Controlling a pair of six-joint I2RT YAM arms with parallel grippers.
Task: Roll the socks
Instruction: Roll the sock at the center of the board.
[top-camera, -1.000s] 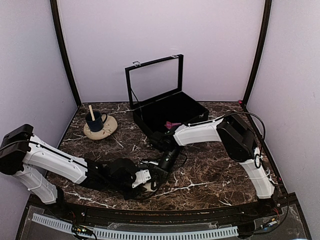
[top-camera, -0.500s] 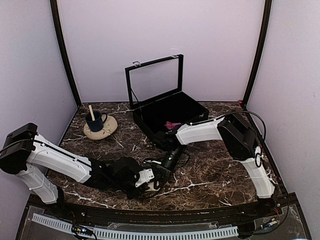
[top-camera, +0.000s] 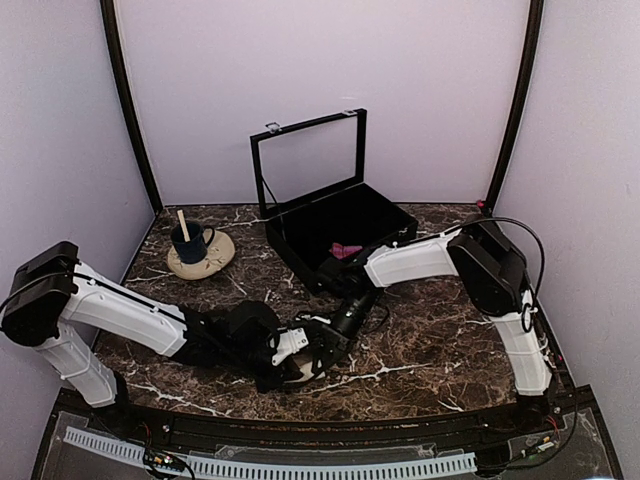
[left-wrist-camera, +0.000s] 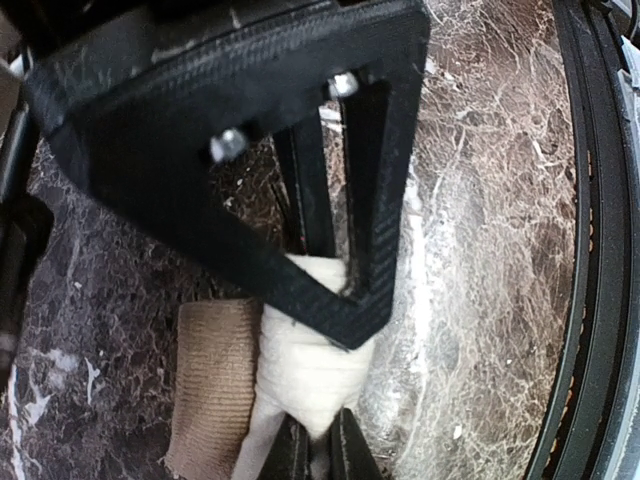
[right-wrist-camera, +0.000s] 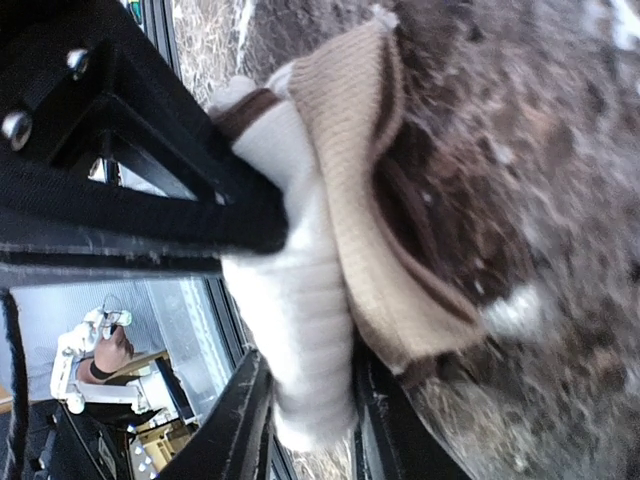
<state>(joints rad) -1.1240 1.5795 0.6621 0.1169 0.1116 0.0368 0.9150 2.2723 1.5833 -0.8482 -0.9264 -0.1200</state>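
- Right, top view: left pincer (top-camera: 304, 362) and right pincer (top-camera: 324, 344) meet at the cream sock (top-camera: 299, 373), near the tabletop (top-camera: 440, 340) edge.
- Left wrist: pincer pinching its white end, roll running straight ahead.
- Right wrist: pincer opening around it.

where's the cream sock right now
Top view, front centre: the cream sock is between the left gripper and right gripper, in front of the case.

One cream-beige sock (left-wrist-camera: 305, 385), rolled into a small bundle beside its tan ribbed cuff, lay on the marble tabletop (top-camera: 430, 350) near the front edge; the magenta-pink sock (top-camera: 345, 250) lay crumpled inside the black case (top-camera: 290, 250)
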